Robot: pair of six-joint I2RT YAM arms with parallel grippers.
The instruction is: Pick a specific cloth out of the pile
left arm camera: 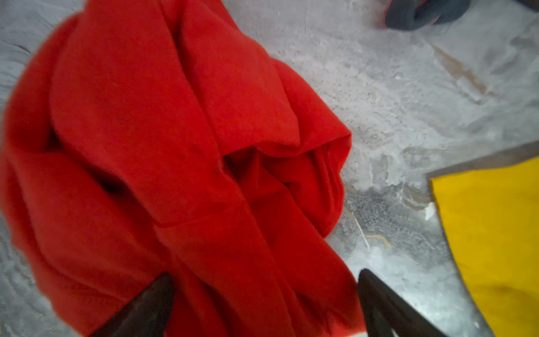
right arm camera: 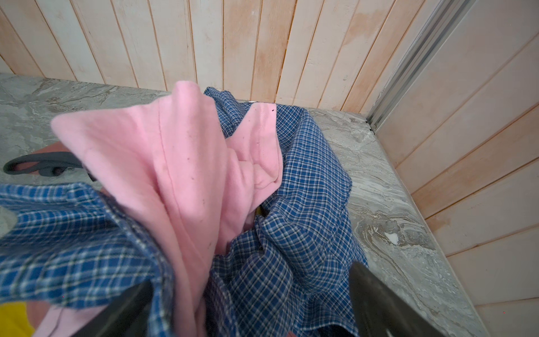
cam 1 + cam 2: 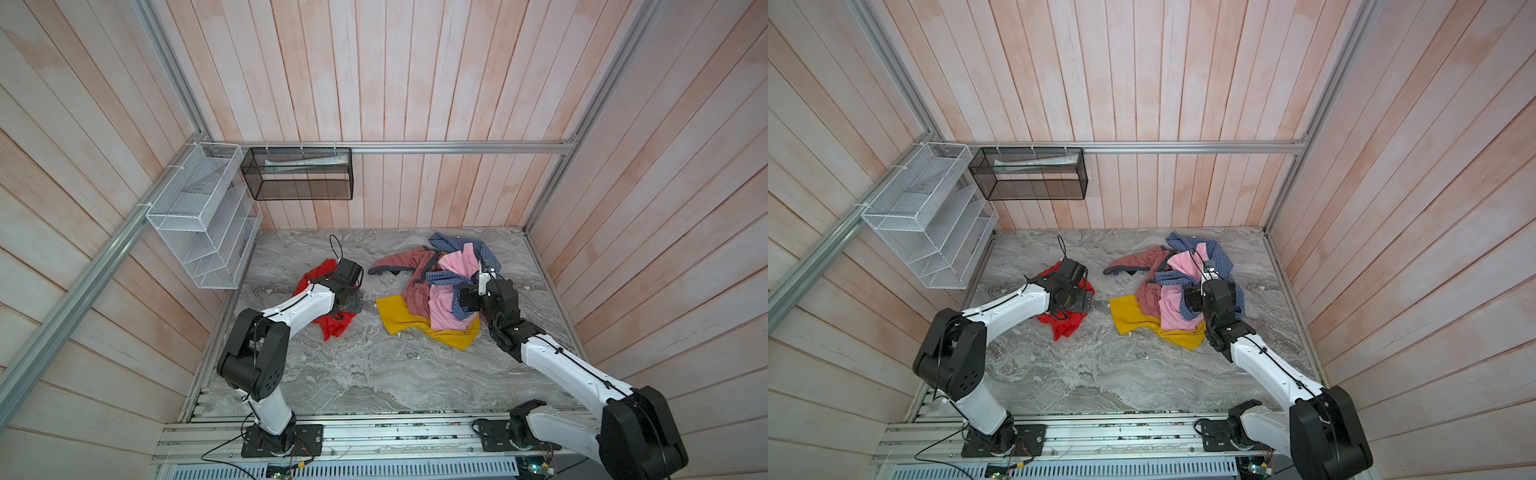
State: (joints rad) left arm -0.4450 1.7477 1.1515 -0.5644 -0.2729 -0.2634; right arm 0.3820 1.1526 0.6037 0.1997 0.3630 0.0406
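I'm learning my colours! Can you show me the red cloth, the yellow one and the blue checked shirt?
Red cloth (image 1: 180, 116): left wrist view, on its wide middle fold.
Mustard-yellow garment (image 3: 395, 316): in a top view, on its flat bare corner.
Blue checked shirt (image 2: 306, 181): right wrist view, on its crumpled middle part.

The bright red cloth (image 1: 175, 131) is soft, matt, slightly fuzzy fabric. The grey veined table (image 3: 353, 374) looks like smooth, faintly glossy stone.

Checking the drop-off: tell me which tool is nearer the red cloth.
Left. The left tool hangs open directly over the red cloth; the right tool is off to the side, open over the pile.
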